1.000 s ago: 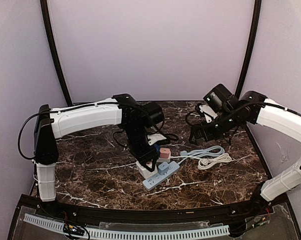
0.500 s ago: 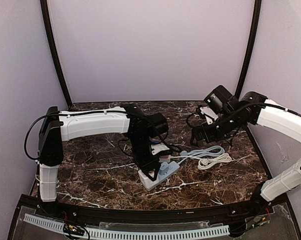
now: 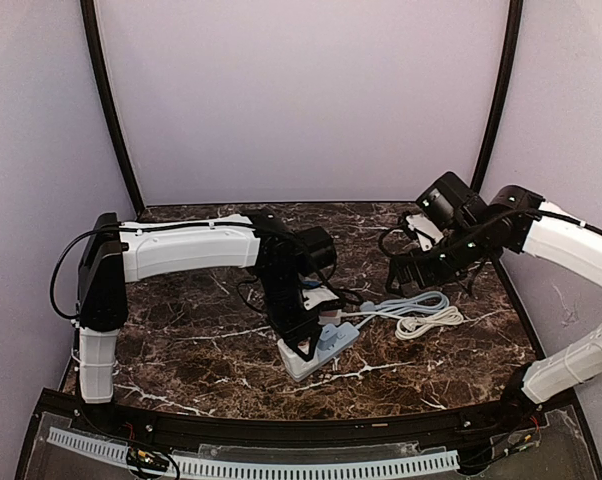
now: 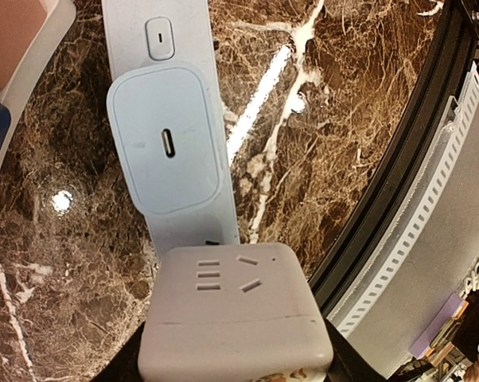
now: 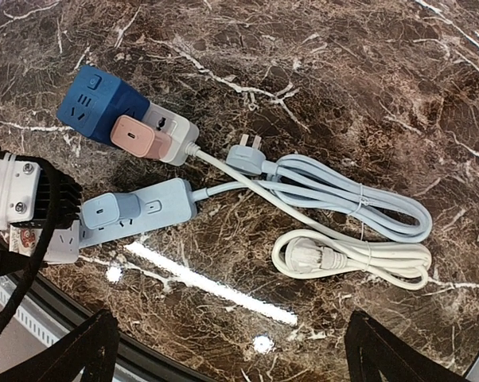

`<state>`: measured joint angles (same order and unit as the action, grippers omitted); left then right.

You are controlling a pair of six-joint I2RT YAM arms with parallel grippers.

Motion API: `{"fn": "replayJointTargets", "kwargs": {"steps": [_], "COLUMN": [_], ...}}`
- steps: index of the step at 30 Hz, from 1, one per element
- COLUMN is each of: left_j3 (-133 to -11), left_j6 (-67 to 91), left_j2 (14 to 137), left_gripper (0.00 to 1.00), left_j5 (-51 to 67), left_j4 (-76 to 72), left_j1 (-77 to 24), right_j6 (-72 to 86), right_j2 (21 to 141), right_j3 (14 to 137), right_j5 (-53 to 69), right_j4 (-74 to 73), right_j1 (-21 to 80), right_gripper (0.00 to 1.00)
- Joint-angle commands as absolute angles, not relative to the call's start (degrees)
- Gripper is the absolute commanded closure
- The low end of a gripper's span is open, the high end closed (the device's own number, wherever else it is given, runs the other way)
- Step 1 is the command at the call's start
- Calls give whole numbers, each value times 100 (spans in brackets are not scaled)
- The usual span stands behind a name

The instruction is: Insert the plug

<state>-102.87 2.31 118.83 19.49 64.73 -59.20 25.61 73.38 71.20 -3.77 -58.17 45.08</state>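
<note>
Left gripper [image 3: 301,345] is clenched on the white cube plug [image 4: 235,314], holding it low at the near end of the pale blue strip [image 4: 193,40], just beside a blue charger [image 4: 169,142] seated in that strip. Whether its prongs are in cannot be told. Right gripper [image 3: 399,270] hangs released, fingers spread wide, above the coiled cords [image 5: 359,211] on the marble table [image 5: 343,72].

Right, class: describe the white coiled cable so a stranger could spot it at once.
On the marble table, look beside the pale blue power strip, where two coiled cables lie. It is the white cable, nearer the robot than the blue cable.
</note>
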Motion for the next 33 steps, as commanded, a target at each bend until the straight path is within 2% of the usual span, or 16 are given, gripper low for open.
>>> {"fn": "replayJointTargets", "kwargs": {"steps": [1,23,33], "left_j3": [-10408,-10187,-10070], "left_j6": [68,128,82], "left_j2": [11937,11981,11967], "left_gripper": [85,85,86], "left_j5": [1791,1452,907], "left_j4": [6545,6426,6631], "left_j1": [-5928,-5880,-5881], "right_j6": [2621,2797,2862], "right_j2": [7195,7058,6981], "right_j3": [7006,6896,6869], "right_j5": [-378,-321,-328], "right_j4": [-5906,-5966,-6000], "right_j1": [4474,4473,4473], "right_gripper": [1,1,1]}}
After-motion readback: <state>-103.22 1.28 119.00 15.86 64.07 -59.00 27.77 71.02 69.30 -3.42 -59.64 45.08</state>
